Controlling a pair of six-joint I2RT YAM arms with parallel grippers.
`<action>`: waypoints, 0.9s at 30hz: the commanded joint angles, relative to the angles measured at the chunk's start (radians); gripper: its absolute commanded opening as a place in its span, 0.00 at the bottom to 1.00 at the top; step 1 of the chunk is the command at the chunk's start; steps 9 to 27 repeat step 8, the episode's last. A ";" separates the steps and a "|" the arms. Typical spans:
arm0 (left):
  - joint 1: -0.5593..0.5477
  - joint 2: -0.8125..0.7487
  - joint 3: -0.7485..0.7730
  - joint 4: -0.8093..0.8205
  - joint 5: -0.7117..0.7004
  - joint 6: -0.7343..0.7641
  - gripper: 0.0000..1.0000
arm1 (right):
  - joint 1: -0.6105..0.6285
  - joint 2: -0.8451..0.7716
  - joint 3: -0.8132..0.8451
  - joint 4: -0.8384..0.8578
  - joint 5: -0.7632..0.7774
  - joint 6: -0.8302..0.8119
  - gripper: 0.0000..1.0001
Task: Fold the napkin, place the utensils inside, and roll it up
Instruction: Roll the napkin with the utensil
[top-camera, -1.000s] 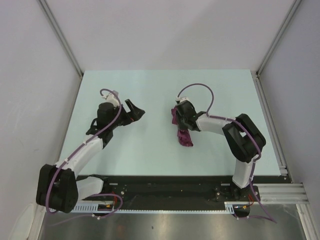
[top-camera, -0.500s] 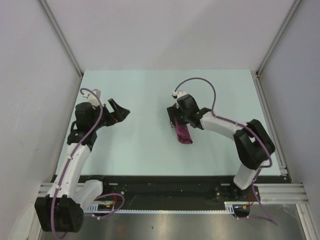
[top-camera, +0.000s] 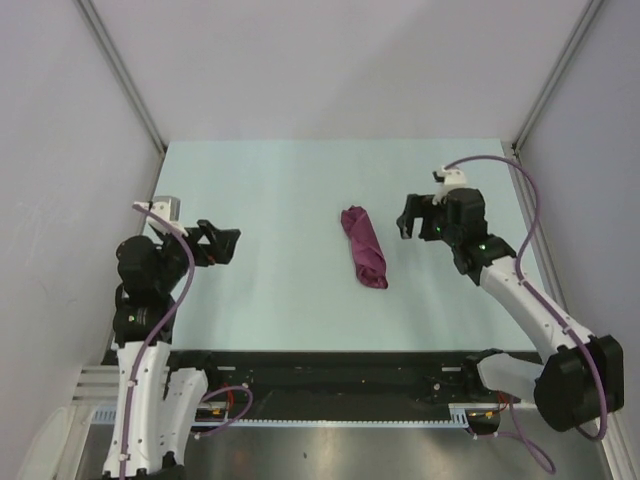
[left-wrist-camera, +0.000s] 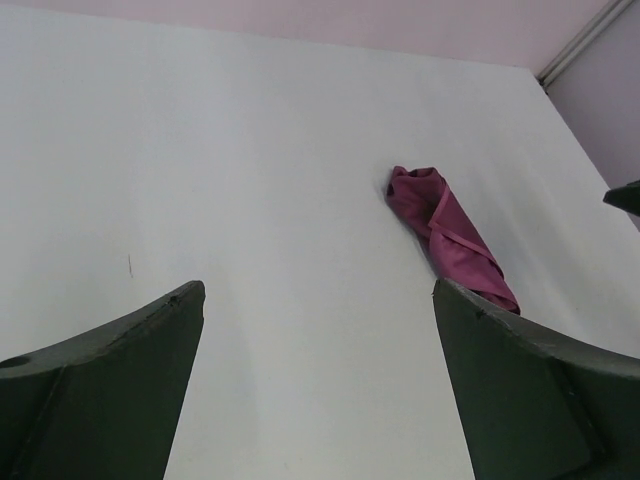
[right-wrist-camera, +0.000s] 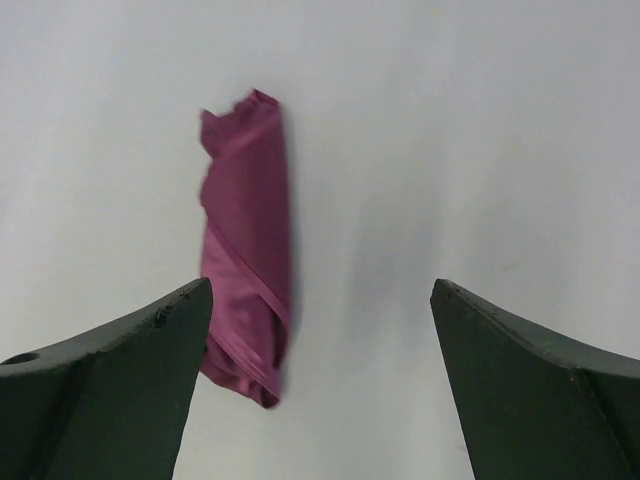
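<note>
- Lying near the middle of the pale green table (top-camera: 270, 180), the napkin (top-camera: 364, 248) is rolled into a tight magenta bundle. Its long axis runs from far to near, and the near end slants slightly to the right.
- One cloth edge winds diagonally across the roll as a thin band. The far end is bunched and a little ragged, and the near end is wider.
- The roll rests flat on the table, and neither arm touches it.
- The left gripper (top-camera: 222, 243) hovers over the left side of the table, well apart from the napkin and pointing toward it. Its jaws are spread wide, with nothing between them.
- From the left wrist camera, two dark fingers (left-wrist-camera: 120, 380) frame bare table. The roll lies beyond them, to the right of centre.
- The right gripper (top-camera: 408, 222) hangs just to the right of the roll, near it but apart, and faces it. Its jaws also stand wide and hold nothing.
- From the right wrist camera, dark fingers (right-wrist-camera: 110, 380) stand either side of bare table. The roll lies ahead, toward the left, and its lower left edge passes behind the left-hand finger in that picture.
- A purple cable (top-camera: 500, 165) loops over the right arm, and another like it runs along the left arm.
- Both arm bases sit on a black rail (top-camera: 330, 372) at the near edge of the table.
</note>
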 joint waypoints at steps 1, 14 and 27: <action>0.008 -0.037 -0.034 0.039 -0.027 0.052 1.00 | -0.077 -0.155 -0.112 0.037 -0.019 0.034 0.96; 0.006 -0.050 -0.048 0.059 -0.044 0.061 1.00 | -0.105 -0.235 -0.189 0.052 -0.026 0.030 0.96; 0.006 -0.050 -0.048 0.059 -0.044 0.061 1.00 | -0.105 -0.235 -0.189 0.052 -0.026 0.030 0.96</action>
